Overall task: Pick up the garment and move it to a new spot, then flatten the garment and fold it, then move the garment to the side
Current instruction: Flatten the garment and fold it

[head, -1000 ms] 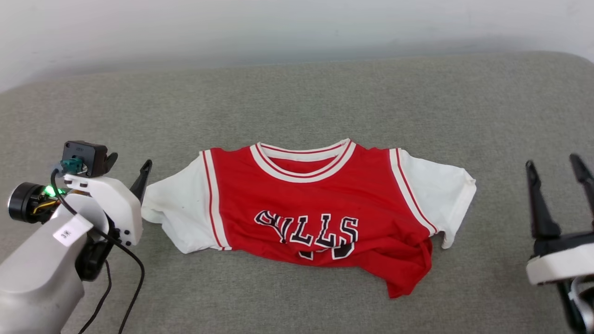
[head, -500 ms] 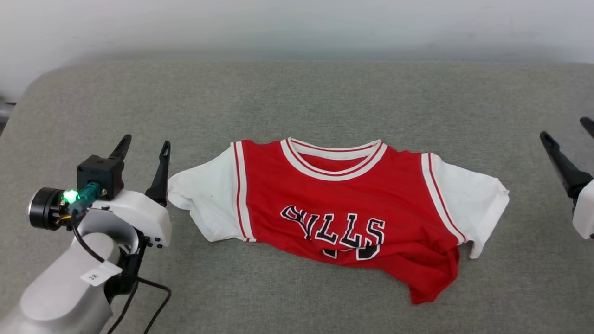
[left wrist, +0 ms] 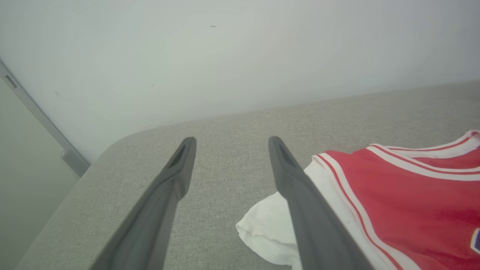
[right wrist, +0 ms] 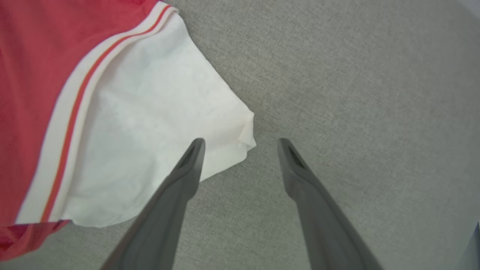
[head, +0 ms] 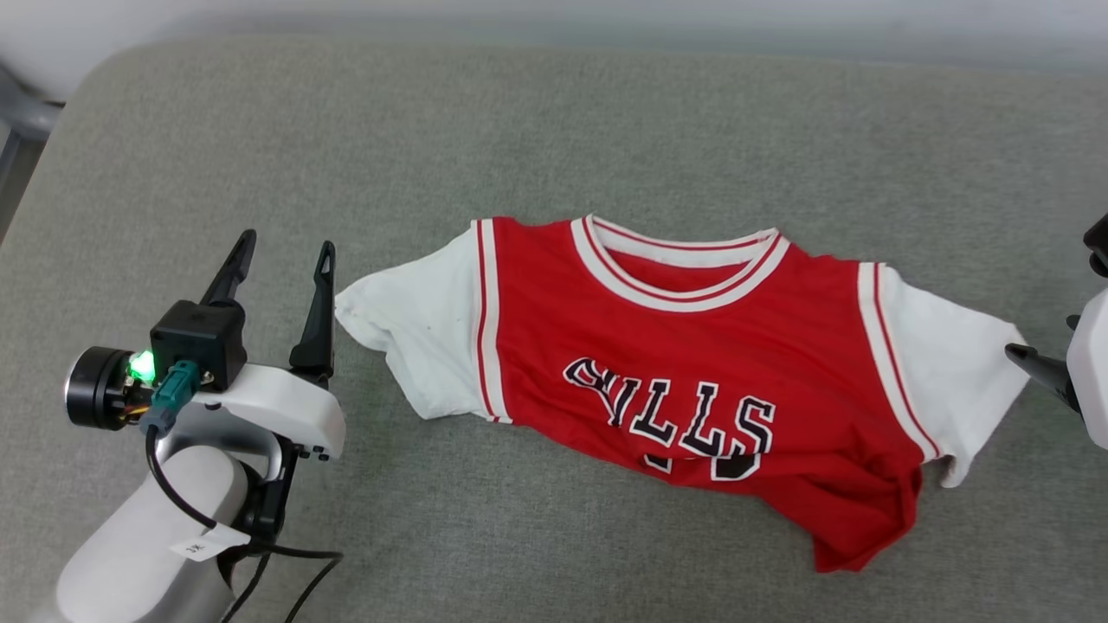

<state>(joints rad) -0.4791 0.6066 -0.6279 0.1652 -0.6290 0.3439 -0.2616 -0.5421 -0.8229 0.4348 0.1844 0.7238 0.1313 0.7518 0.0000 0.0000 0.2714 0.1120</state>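
The garment [head: 692,346], a red jersey with white sleeves and black lettering, lies spread on the grey cushion [head: 554,130], its hem bunched at the lower right. My left gripper [head: 286,245] stands open just left of the white left sleeve [head: 415,337], with nothing between its fingers. In the left wrist view that gripper [left wrist: 231,138] points at the cushion, and the sleeve [left wrist: 262,225] lies beside its right finger. My right gripper [right wrist: 240,141] hangs open over the corner of the right sleeve [right wrist: 150,123]. One of its fingertips [head: 1013,351] shows at the sleeve's outer edge.
A pale wall [left wrist: 240,56] runs behind the cushion. The cushion's rounded left corner [head: 95,78] drops off beside a grey rail [head: 22,112]. Bare cushion lies in front of and behind the jersey. A black cable [head: 286,562] trails from my left arm.
The head camera has swung, shifting the whole picture right and up. My right gripper has closed in on the right sleeve's edge. My left gripper stays beside the left sleeve, its fingers now nearly level.
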